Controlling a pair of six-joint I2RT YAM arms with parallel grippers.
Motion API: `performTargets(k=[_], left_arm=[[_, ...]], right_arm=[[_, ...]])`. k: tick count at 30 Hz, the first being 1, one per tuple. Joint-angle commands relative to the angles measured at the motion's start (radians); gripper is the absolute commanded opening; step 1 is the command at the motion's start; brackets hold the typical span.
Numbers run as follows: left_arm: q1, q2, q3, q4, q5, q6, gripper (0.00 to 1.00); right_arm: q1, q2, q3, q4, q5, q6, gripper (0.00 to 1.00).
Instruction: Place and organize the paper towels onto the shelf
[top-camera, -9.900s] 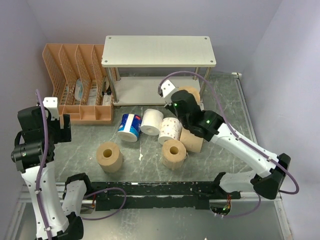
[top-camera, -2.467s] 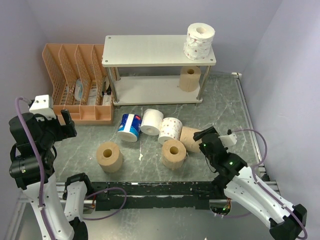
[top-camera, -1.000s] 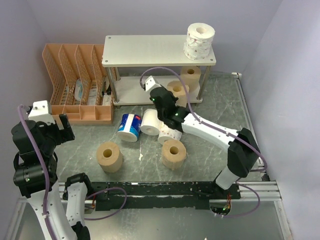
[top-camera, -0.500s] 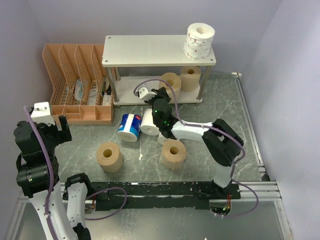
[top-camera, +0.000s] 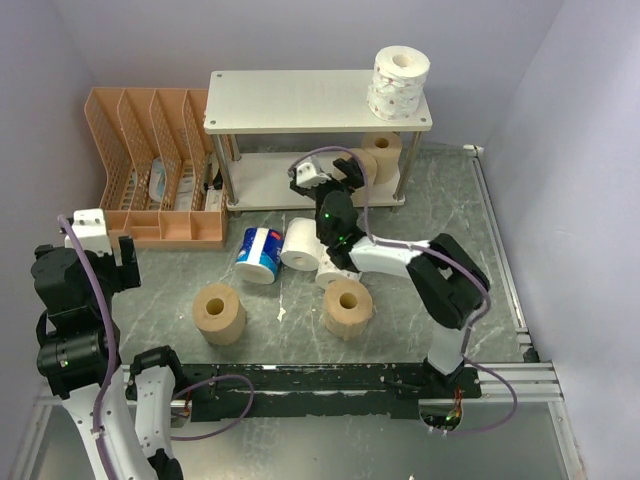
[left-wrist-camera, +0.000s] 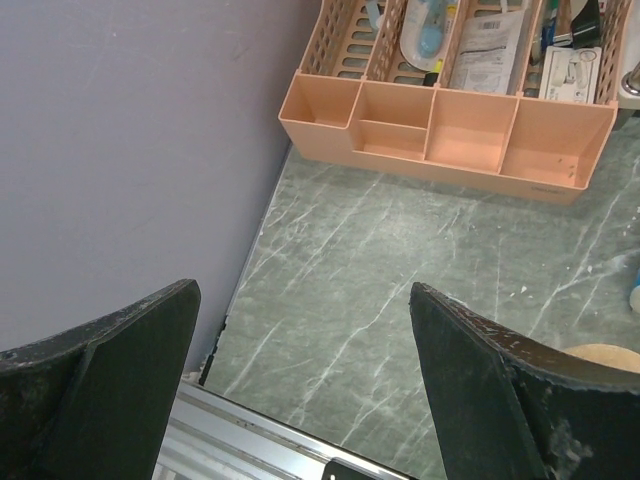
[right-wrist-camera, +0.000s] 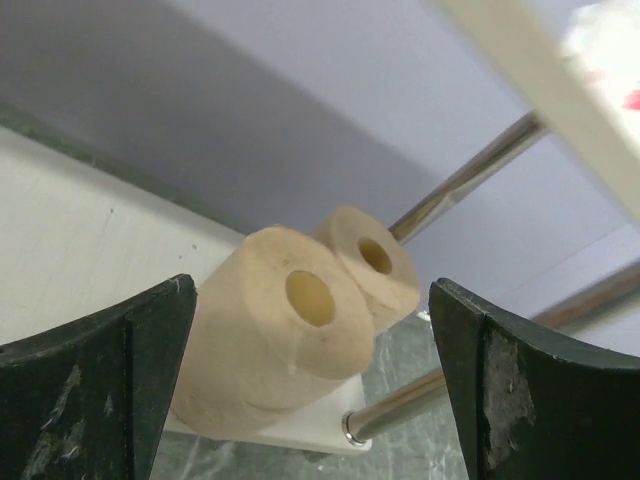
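Because the paper towels (top-camera: 219, 313) are light, soft and crushable, a gentle squeeze across the wrap should suit. Five lie mid-worktop, three on the shelf (top-camera: 300, 100) toward the far-right corner. Both the right gripper (right-wrist-camera: 312, 290) and left gripper (left-wrist-camera: 305, 290) are spread wide, empty.

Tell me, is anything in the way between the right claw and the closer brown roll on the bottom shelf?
Nothing visible is. The right gripper is open and faces the nearer tan roll on the lower board, with only air between. A second tan roll stands behind it.
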Motion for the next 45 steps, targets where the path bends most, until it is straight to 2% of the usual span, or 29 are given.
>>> performTargets(k=[1, 3, 4, 5, 6, 7, 8, 9, 10, 12, 14, 17, 21, 24, 26, 32, 34, 37, 41, 45], left_arm=[[0.010, 0.003, -0.008, 0.051, -0.032, 0.020, 0.98], [0.010, 0.005, -0.007, 0.050, -0.021, 0.020, 0.98], [0.010, 0.006, -0.006, 0.047, -0.010, 0.023, 0.98], [0.010, 0.006, -0.005, 0.042, 0.003, 0.027, 0.98], [0.009, 0.009, -0.002, 0.033, 0.018, 0.032, 0.98], [0.010, 0.012, -0.001, 0.027, 0.032, 0.037, 0.98], [0.010, 0.013, 0.001, 0.025, 0.043, 0.041, 0.98], [0.010, 0.014, 0.002, 0.025, 0.051, 0.042, 0.98], [0.010, 0.016, 0.004, 0.023, 0.065, 0.046, 0.98], [0.010, 0.028, 0.016, 0.006, 0.096, 0.053, 0.98], [0.009, 0.048, 0.031, -0.023, 0.133, 0.062, 0.98], [0.010, 0.067, 0.050, -0.048, 0.164, 0.054, 0.98], [0.009, 0.060, 0.057, -0.050, 0.178, 0.041, 0.98], [0.010, 0.052, 0.055, -0.050, 0.169, 0.041, 0.98], [0.010, 0.050, 0.054, -0.054, 0.166, 0.044, 0.98], [0.009, 0.048, 0.051, -0.054, 0.175, 0.052, 0.98], [0.010, 0.052, 0.050, -0.054, 0.176, 0.053, 0.98], [0.009, 0.055, 0.050, -0.054, 0.178, 0.054, 0.98], [0.010, 0.052, 0.049, -0.055, 0.172, 0.052, 0.98], [0.009, 0.044, 0.052, -0.067, 0.168, 0.057, 0.98]], right_arm=[[0.089, -0.207, -0.102, 0.069, 0.065, 0.080, 1.00], [0.203, -0.352, -0.179, 0.022, 0.134, 0.111, 1.00], [0.269, -0.438, -0.193, -0.084, 0.180, 0.169, 1.00], [0.330, -0.517, -0.175, -0.242, 0.230, 0.306, 1.00], [0.369, -0.600, -0.155, -0.493, 0.271, 0.512, 1.00], [0.386, -0.670, -0.111, -0.808, 0.284, 0.845, 1.00], [0.389, -0.743, -0.086, -1.110, 0.286, 1.250, 1.00], [0.390, -0.825, -0.108, -1.369, 0.275, 1.614, 1.00], [0.396, -0.906, -0.183, -1.507, 0.221, 1.939, 1.00], [0.434, -1.094, -0.371, -1.536, 0.132, 2.145, 1.00], [0.457, -1.208, -0.484, -1.613, 0.091, 2.305, 1.00], [0.460, -1.173, -0.470, -1.772, 0.093, 2.334, 1.00], [0.468, -0.922, -0.352, -1.956, 0.114, 2.311, 1.00], [0.518, -0.810, -0.327, -2.086, 0.150, 2.413, 0.97], [0.542, -0.787, -0.349, -2.118, 0.158, 2.477, 0.88], [0.551, -0.831, -0.457, -2.012, 0.136, 2.499, 0.50], [0.552, -0.844, -0.471, -1.998, 0.134, 2.502, 0.33], [0.552, -0.853, -0.438, -2.005, 0.152, 2.476, 0.00], [0.564, -0.797, -0.250, -2.043, 0.216, 2.352, 0.00], [0.583, -0.652, 0.024, -2.034, 0.341, 2.174, 0.00]])
